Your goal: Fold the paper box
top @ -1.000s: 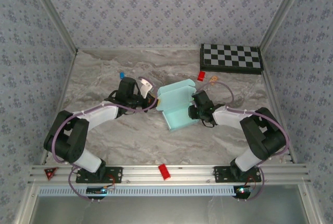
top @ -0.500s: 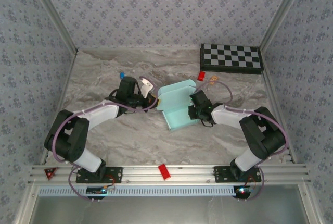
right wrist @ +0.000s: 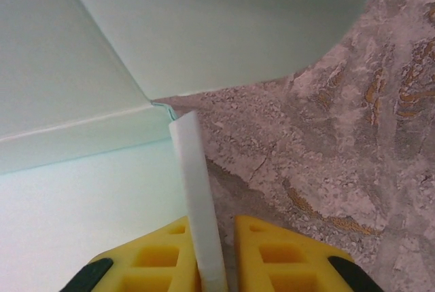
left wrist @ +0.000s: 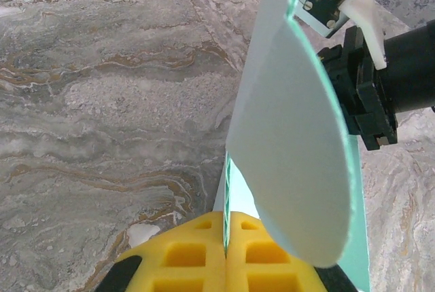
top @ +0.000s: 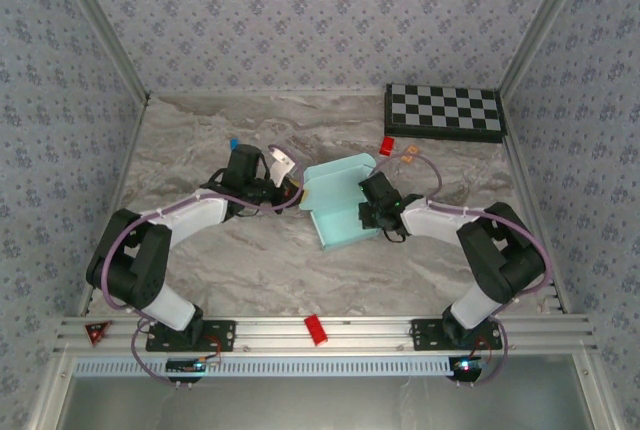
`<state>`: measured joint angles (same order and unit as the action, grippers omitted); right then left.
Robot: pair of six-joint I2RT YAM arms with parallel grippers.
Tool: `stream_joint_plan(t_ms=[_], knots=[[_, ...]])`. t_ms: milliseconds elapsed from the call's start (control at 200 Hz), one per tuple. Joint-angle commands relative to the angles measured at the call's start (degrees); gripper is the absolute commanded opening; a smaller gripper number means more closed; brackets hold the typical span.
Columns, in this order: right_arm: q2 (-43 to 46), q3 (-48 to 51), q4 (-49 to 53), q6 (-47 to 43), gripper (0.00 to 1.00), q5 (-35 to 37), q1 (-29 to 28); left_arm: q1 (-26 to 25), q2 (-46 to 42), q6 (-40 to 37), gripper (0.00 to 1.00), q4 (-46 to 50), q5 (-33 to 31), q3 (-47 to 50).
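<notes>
— Two grippers are working at the box [top: 340,220]. What are we seeing change?

— We are seeing the right gripper's jaws standing closer together than a second ago. The gripper is overlapping the box's right edge from above. The box is lying near the middle of the table [top: 250,250], much where it was, with its far panel raised and its base lying flat.

— And how are its jaws standing?

— In the right wrist view we are seeing its yellow pads [right wrist: 153,265] standing on either side of a thin upright flap edge. They are close in, with a sliver of gap showing on one side. We cannot tell whether they are pinching the card.

— What is the left gripper [top: 288,182] doing?

— It is staying at the box's left side, barely shifted. In its own view its pads [left wrist: 272,258] are pressing together with the card's thin edge between them, so it is clamping the box. A rounded flap is rising upright past the pads, and the right gripper's fingers are showing just behind it.

— Is anything else moving?

— We are finding nothing else changed. The checkerboard [top: 445,112] is lying in the far right corner, and the red block [top: 386,146] and wood block [top: 410,155] are sitting just beyond the box.
</notes>
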<state>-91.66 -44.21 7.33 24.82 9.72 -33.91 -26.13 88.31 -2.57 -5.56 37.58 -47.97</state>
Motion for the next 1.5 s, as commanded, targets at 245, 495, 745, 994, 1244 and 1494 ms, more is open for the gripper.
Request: stream_joint_plan(t_ms=[245,495,745,994,1244,1494], knots=[[-2.64,0.33,0.21,0.97,0.26,2.15,1.22,1.08,-0.66,-2.35,0.00,3.81,3.66,-1.86],[-4.02,-0.68,1.26,1.92,0.25,3.05,1.26,1.08,-0.77,-2.79,0.00,4.29,4.08,-1.97],[-4.86,-2.55,6.85,2.47,0.26,7.83,1.10,1.30,-0.95,-3.76,0.00,5.08,3.21,-2.13],[-4.97,-3.05,9.44,2.54,0.20,10.93,0.85,2.06,-1.79,-5.42,0.00,6.46,2.63,-2.60],[-6.46,-4.96,13.85,2.48,0.19,14.66,-0.19,2.65,-2.17,-6.57,0.00,7.87,2.33,-2.87],[-8.19,-6.10,16.02,2.30,0.17,16.17,-0.62,3.27,-2.16,-7.21,0.00,8.66,1.54,-3.27]])
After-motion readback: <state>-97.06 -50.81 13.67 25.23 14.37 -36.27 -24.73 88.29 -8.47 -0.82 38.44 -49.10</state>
